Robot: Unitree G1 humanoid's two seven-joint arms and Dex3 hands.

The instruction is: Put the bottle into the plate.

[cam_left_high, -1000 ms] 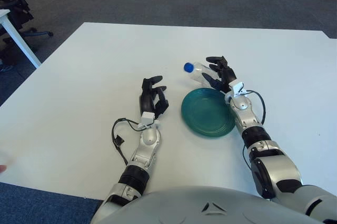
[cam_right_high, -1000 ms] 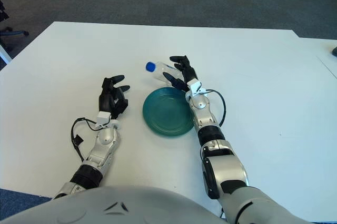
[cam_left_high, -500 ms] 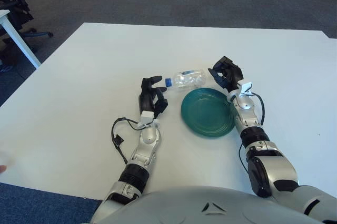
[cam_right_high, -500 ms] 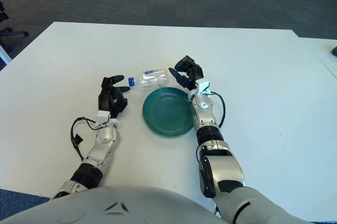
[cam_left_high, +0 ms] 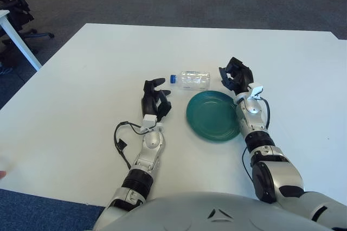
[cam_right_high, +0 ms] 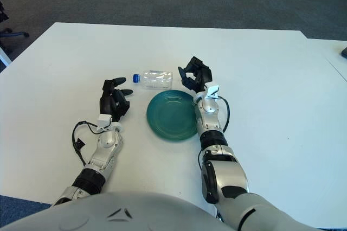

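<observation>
Nearest the robot, the left hand (cam_left_high: pixel 154 100) rests on the white table (cam_left_high: pixel 81 79) at about 9 o'clock of the plate, fingers loosely curled around nothing, parked and idle. Just right of it lies the teal plate (cam_left_high: pixel 212 116), bare inside, so the task is not yet done. At the plate's 2 o'clock edge the right hand (cam_left_high: pixel 237 75) stands over the table with its fingers bunched inward, gripping nothing; it is near the bottle's base end but apart from it. Farthest out, at the plate's 11 o'clock and just beyond its rim, the clear bottle (cam_left_high: pixel 194 79) lies on its side on the table, blue cap (cam_left_high: pixel 172 78) pointing toward the left hand (lying flat like this, it would probably roll easily if nudged). A fresh grasp looks needed before it can go onto the plate.
</observation>
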